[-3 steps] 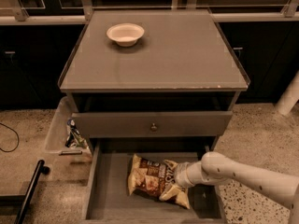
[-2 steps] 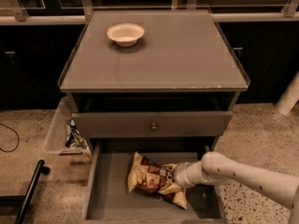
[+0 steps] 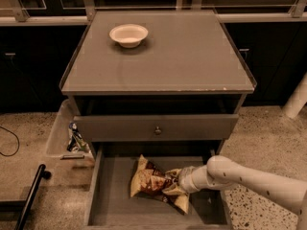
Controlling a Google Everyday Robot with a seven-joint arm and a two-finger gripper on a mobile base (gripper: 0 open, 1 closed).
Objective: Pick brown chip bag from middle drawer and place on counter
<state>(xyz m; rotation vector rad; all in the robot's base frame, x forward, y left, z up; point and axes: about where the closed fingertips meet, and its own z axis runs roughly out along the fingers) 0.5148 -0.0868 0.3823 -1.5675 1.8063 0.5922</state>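
The brown chip bag (image 3: 151,183) lies crumpled in the open middle drawer (image 3: 115,200), right of centre, its upper left corner tipped up. My gripper (image 3: 181,180) reaches in from the right at the end of the white arm (image 3: 249,178) and is shut on the bag's right end, where the foil bunches up around it. The bag still rests on the drawer bottom. The counter (image 3: 182,56) is the grey cabinet top above, with a white bowl (image 3: 128,34) at its back left.
A closed drawer front with a small knob (image 3: 157,130) overhangs the back of the open drawer. A clear bin (image 3: 60,133) with wrappers sits on the floor to the left, beside a black pole (image 3: 31,195). A white post (image 3: 297,99) stands at right.
The bag has bunched up more at the gripper, and its left corner has risen slightly. The arm has barely moved.
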